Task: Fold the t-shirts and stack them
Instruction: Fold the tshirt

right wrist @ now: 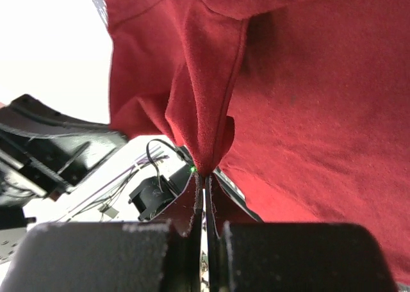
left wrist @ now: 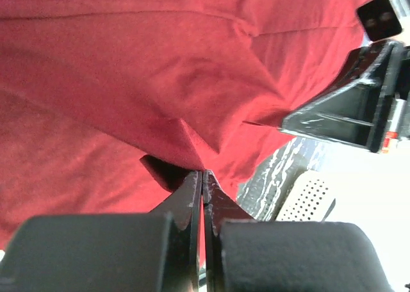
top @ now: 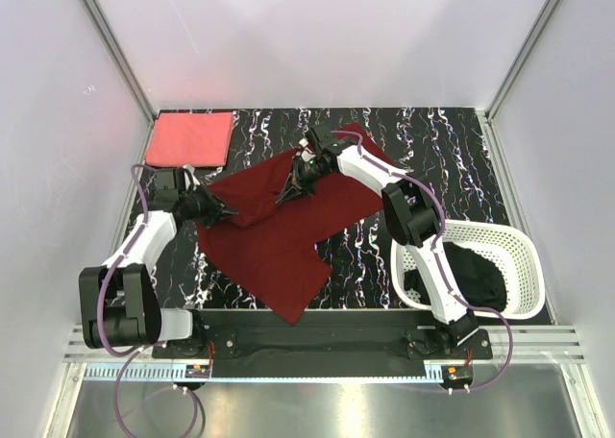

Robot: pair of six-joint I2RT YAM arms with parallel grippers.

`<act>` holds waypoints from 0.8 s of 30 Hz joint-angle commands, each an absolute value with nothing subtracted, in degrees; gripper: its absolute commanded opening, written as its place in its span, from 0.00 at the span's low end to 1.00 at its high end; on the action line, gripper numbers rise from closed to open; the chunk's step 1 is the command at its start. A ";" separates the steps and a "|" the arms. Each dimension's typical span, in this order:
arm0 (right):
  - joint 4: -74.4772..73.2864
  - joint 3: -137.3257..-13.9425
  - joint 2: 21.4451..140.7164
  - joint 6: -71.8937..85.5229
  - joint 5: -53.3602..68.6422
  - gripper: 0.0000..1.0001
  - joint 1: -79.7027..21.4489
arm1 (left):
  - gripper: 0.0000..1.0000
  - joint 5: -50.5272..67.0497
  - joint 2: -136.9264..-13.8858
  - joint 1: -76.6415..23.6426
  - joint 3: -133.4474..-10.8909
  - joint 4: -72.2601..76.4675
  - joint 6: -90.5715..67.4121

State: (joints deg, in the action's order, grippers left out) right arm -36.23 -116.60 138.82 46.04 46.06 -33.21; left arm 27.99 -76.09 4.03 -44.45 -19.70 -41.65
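— What's over on the left?
— A pink shirt [top: 189, 138], folded flat into a square in the far left corner of the counter [top: 452, 159] (black stone look, white veins).

— And the left arm?
— It reaches in from the left. The left fingers [left wrist: 203, 180] are pressed together on the left edge of the maroon shirt [top: 279, 241]. A point of the cloth runs straight down into them.

— Where does that shirt lie?
— Across the middle of the counter, slanting from the far right down to the near edge. It's rumpled, not folded.

— The right arm?
— It leans over the shirt's far half. The right fingers [right wrist: 205, 180] are clamped on a fold near the middle, and the cloth gathers into a ridge that narrows right between them.

— Anything further right?
— A white basket [top: 524, 265] at the near right corner of the counter, beside the right arm. A black shirt [top: 476, 275] is bunched inside it.
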 commanded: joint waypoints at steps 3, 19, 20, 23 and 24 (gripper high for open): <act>-41.73 -118.82 136.76 44.30 46.84 0.00 -32.70 | 0.03 26.72 -73.75 4.13 -47.55 -31.63 -43.49; -46.57 -138.52 149.95 45.29 47.38 0.44 -29.80 | 0.46 19.35 -86.94 10.03 -60.39 -28.12 -40.61; -47.54 -135.82 148.81 43.70 44.85 0.49 -29.79 | 0.52 17.68 -82.75 9.32 -59.25 -28.47 -39.74; -48.43 -126.87 143.01 38.51 39.31 0.56 -29.44 | 0.64 18.62 -77.10 6.77 -53.37 -30.57 -37.36; -48.34 -125.26 141.95 36.76 37.81 0.56 -29.70 | 0.64 19.50 -76.21 6.16 -51.87 -30.59 -36.74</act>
State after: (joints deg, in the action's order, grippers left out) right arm -44.42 -129.95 148.62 43.46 43.38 -29.23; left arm 19.92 -82.26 8.12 -54.96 -28.18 -41.01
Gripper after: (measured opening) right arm 0.554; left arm 0.629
